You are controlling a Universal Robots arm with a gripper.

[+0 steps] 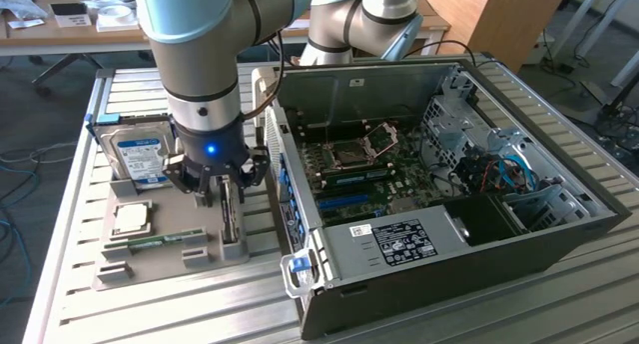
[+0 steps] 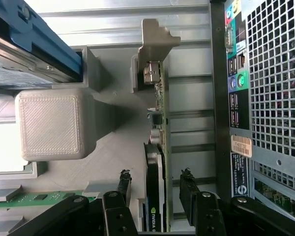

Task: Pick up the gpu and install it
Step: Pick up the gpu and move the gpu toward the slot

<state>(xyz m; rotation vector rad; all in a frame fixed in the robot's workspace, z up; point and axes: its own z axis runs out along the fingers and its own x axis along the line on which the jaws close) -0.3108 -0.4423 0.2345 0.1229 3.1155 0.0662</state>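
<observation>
The gpu [image 1: 232,218] stands on its long edge in a slot of the grey holder [image 1: 150,268], beside the open computer case [image 1: 450,209]. In the wrist view the gpu [image 2: 155,196] is a thin dark card with a silver bracket [image 2: 155,37] at its far end. My gripper [image 1: 221,193] hangs straight down over it. The gripper [image 2: 155,181] is open, with one black fingertip [image 2: 124,181] on each side of the card and a small gap between each finger and the card.
On the holder also sit a blue-labelled hard drive [image 1: 140,153], a square processor [image 1: 130,218] and a green memory stick [image 1: 160,241]. The case lies on its side with the motherboard [image 1: 370,172] exposed. Its rear panel [image 2: 265,98] is close beside the card.
</observation>
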